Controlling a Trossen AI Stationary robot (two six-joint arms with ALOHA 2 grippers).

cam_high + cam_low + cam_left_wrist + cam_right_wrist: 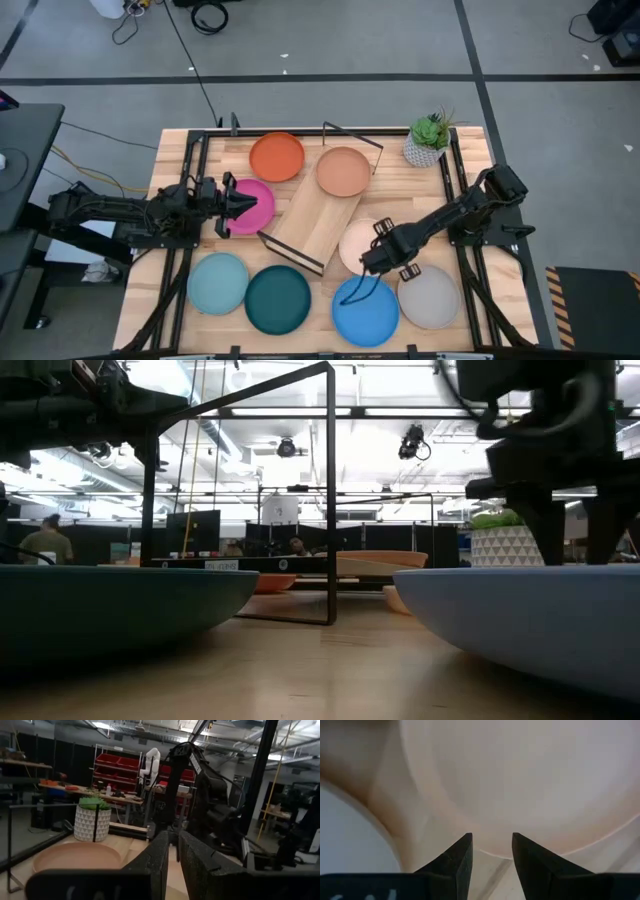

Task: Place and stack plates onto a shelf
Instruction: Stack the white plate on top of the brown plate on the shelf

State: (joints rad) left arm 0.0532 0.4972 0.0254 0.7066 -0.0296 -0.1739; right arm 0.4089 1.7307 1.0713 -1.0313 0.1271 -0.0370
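Cream plate approached by the right end effector

The right end effector [491, 851] is held apart over the cream plate [358, 240] rim for gripping; the left end effector [172, 857], nearly together, grips nothing beside the magenta plate [254, 205].

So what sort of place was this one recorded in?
Most likely a robotics lab or workshop: a slatted wooden table on a grey floor with taped lines, shelving with red storage bins behind it, and workbenches under bright ceiling lights.
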